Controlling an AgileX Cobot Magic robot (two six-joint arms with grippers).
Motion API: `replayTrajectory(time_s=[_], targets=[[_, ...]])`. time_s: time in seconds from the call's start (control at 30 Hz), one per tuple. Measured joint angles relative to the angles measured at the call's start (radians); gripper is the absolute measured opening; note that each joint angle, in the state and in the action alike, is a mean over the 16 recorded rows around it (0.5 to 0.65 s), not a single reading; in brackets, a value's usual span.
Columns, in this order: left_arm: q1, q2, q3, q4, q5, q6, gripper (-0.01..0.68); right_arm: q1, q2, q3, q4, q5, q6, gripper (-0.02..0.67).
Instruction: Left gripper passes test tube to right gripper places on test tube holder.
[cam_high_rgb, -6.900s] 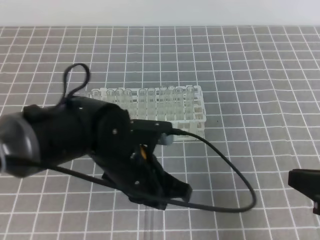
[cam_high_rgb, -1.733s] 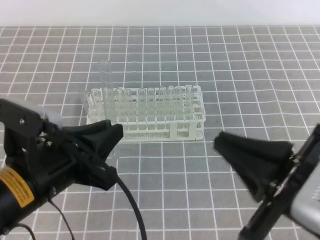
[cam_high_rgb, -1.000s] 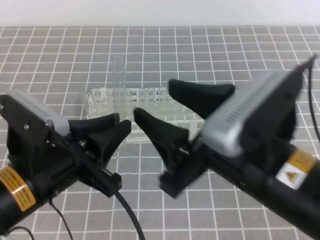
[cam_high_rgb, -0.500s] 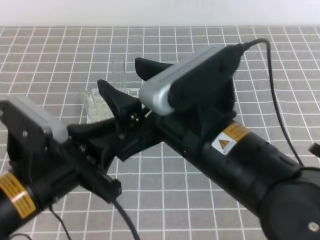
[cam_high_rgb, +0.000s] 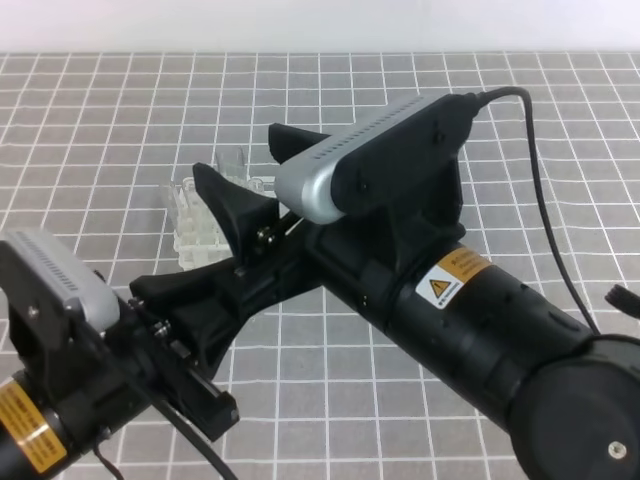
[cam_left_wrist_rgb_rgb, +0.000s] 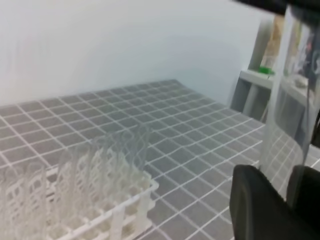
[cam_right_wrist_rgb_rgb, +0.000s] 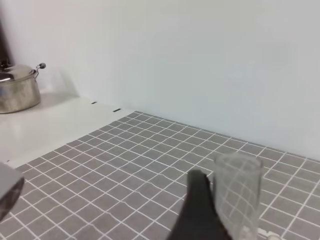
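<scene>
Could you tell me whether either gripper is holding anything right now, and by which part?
The left gripper holds the test tube upright by its lower end. The right gripper's fingers stand open around its upper part, not yet gripping.

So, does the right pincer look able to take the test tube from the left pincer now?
Probably yes: the right pincer stands open around the upright test tube, which the left pincer grips low, leaving its upper part free.

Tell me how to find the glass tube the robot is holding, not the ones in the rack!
Find the big black arm with the silver-grey top; its right gripper stands open. Between those fingers, above the white test tube holder, is the clear test tube, gripped below by the left gripper. It alone stands upright outside the rack, higher than the others.
</scene>
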Motion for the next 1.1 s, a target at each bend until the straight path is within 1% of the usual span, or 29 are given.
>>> replayTrajectory(time_s=[0.1,0.17,0.4,0.5,0.8,0.93,1.03,1.1], targets=[[0.000,0.000,0.001,0.000,-0.009,-0.005,0.079,0.000,0.007,0.000,0.000,0.005,0.005,0.456],[0.000,0.000,0.001,0.001,-0.015,-0.009,0.068,0.000,0.012,0.000,0.000,0.008,0.008,0.456],[0.000,0.000,0.001,0.018,-0.015,-0.022,0.074,0.000,0.029,-0.001,-0.003,0.008,0.010,0.457],[0.000,0.000,0.002,0.032,-0.015,-0.032,0.056,0.000,0.035,-0.001,-0.008,0.006,0.013,0.457],[0.000,0.000,0.002,0.071,-0.006,-0.056,0.062,0.000,0.037,-0.001,-0.026,-0.002,0.024,0.455],[0.000,0.000,0.002,0.078,-0.004,-0.062,0.051,0.000,0.037,-0.001,-0.032,-0.002,0.028,0.443],[0.000,0.000,0.001,0.080,0.002,-0.062,0.068,0.000,0.037,-0.001,-0.034,-0.002,0.029,0.424],[0.000,0.000,0.001,0.080,0.003,-0.063,0.068,0.000,0.037,-0.001,-0.035,-0.002,0.029,0.410]])
